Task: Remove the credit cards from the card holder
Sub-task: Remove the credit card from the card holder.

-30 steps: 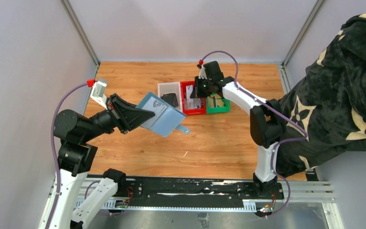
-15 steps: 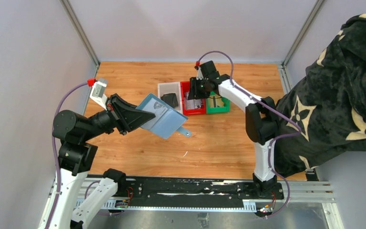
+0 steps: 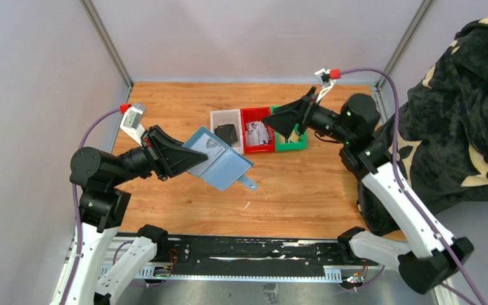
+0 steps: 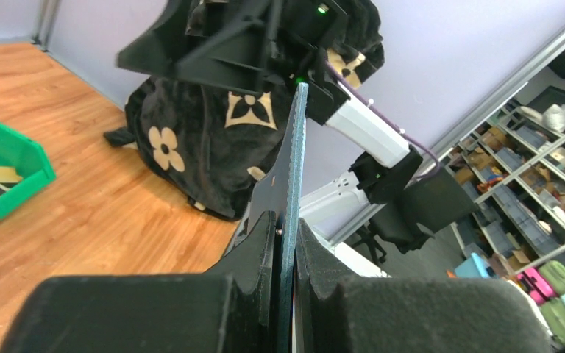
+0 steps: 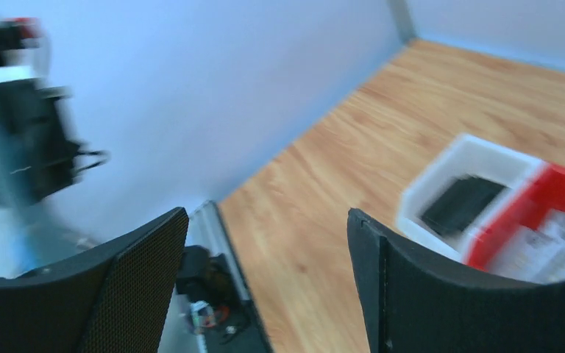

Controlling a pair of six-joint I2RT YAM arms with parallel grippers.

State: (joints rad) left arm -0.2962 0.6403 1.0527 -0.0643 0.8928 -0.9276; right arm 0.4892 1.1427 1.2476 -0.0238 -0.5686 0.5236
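Note:
My left gripper (image 3: 189,157) is shut on the teal-blue card holder (image 3: 221,164) and holds it open in the air above the left-middle of the table, its small tab hanging down. The left wrist view shows the card holder (image 4: 295,169) edge-on, pinched between my left gripper's (image 4: 285,232) pads. A pale patch sits on its inner face near my fingers. Pale printed credit cards (image 3: 257,133) lie in the red bin (image 3: 250,114). My right gripper (image 3: 272,118) hovers open and empty just right of that bin. The right wrist view is blurred, with my right gripper (image 5: 265,283) spread wide over bare wood.
A white bin (image 3: 218,117) holds a black wallet (image 3: 227,132) to the left of the red bin. A green bin (image 3: 297,145) stands to its right. Black flower-print fabric (image 3: 470,114) bulks at the table's right edge. Walls close in at the back and left.
My right gripper opened over the red bin and pulled up and back to the right, leaving cards in the bin. The left arm kept the card holder nearly still.

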